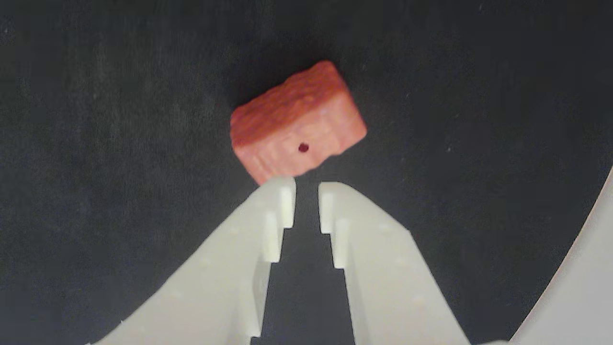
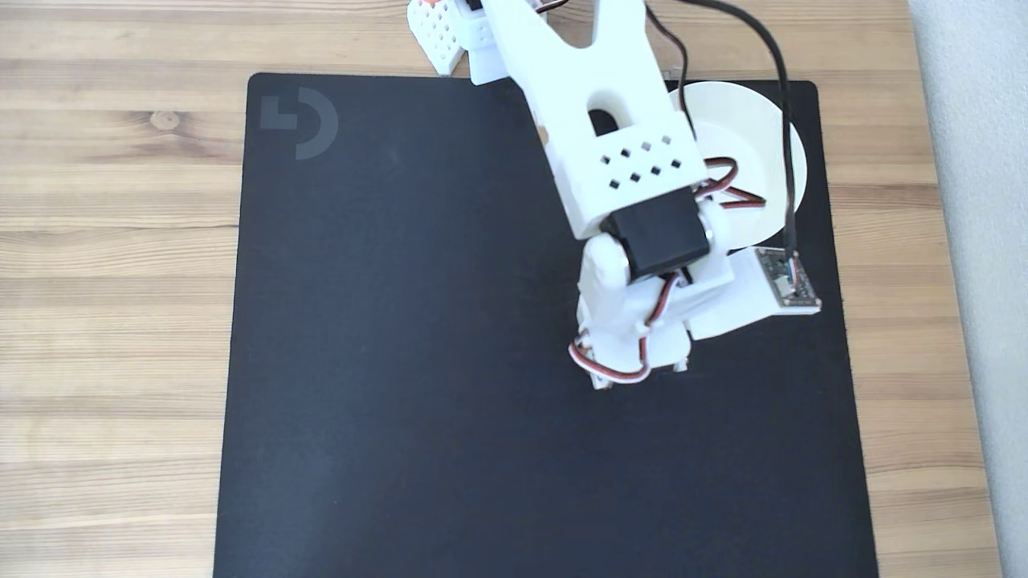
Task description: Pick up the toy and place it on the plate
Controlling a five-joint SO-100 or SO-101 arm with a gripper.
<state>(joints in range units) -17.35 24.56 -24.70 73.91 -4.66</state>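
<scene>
Wrist view shows the pincer [image 1: 306, 189] slightly spread, gripping nothing, tips just short of the toy [image 1: 298, 123] lying on the black mat [image 1: 96, 143], the plate [image 1: 582, 287] off right.

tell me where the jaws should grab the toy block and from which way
Grip the toy block across its two long faces, coming straight down from above. In the wrist view it lies skewed on the black mat, so the gripper should open wider and rotate to square up with its long faces.

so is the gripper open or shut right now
Open, but narrowly: in the wrist view the gripper shows a dark gap between its fingertips, just short of the toy.
</scene>
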